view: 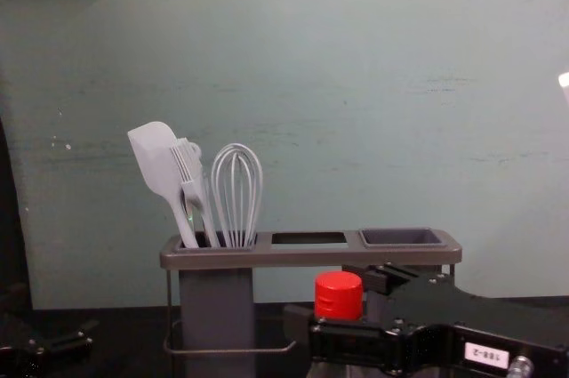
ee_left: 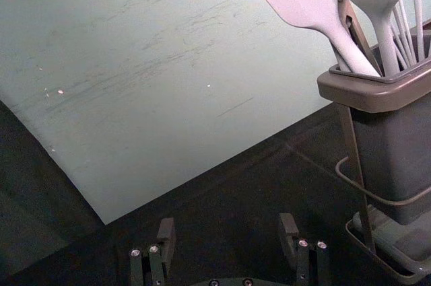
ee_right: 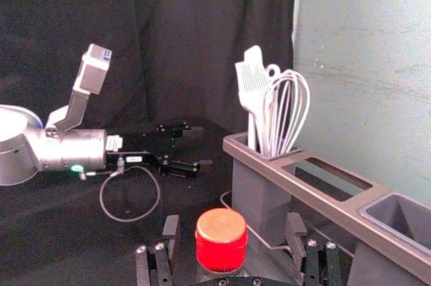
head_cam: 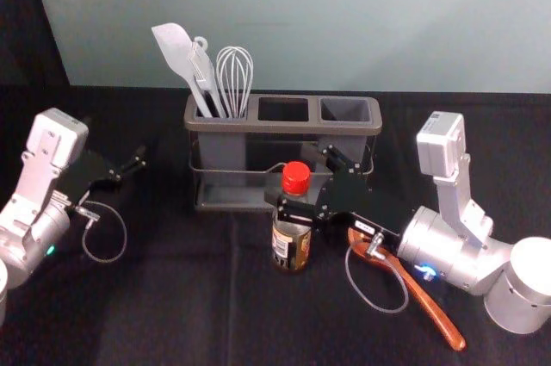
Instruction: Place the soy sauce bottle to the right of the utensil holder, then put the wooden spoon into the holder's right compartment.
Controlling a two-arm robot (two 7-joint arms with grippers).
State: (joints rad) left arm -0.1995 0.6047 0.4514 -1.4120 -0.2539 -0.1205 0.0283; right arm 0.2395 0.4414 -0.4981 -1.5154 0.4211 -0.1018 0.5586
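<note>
Wooden spoon: a reddish-brown wooden spoon (head_cam: 435,313) lying on the bench, slanting, its handle running toward the near right and its bowl partly hidden under the right arm's black hardware and looped cable.
Soy sauce bottle: a round, upright bottle with a bright red screw cap and a printed label (head_cam: 293,244), standing on the bench in front of the holder, right of the holder's middle but not out past its right end.
Right end effector: the right end effector (head_cam: 305,180) reaches in from the right in front of the holder, fingers wide, one on each side of the bottle; the right wrist view shows the red cap between them, with a gap on either side.
Left end effector: the left end effector (head_cam: 120,158) is parked left of the holder, apart from it, fingers spread wide with nothing between them.
Utensil holder: a long dark grey holder with a brown rim (head_cam: 284,127), wire rails and three openings in a row, standing behind the bottle.
Left compartment: a pale spatula (head_cam: 175,52), a pale flat-headed brush (view: 188,164) and a pale balloon whisk (head_cam: 234,73) stand here, heads up.
Bench: covered in black cloth (head_cam: 172,306).
Wall: smooth, pale grey-green (head_cam: 301,21), behind the holder.
</note>
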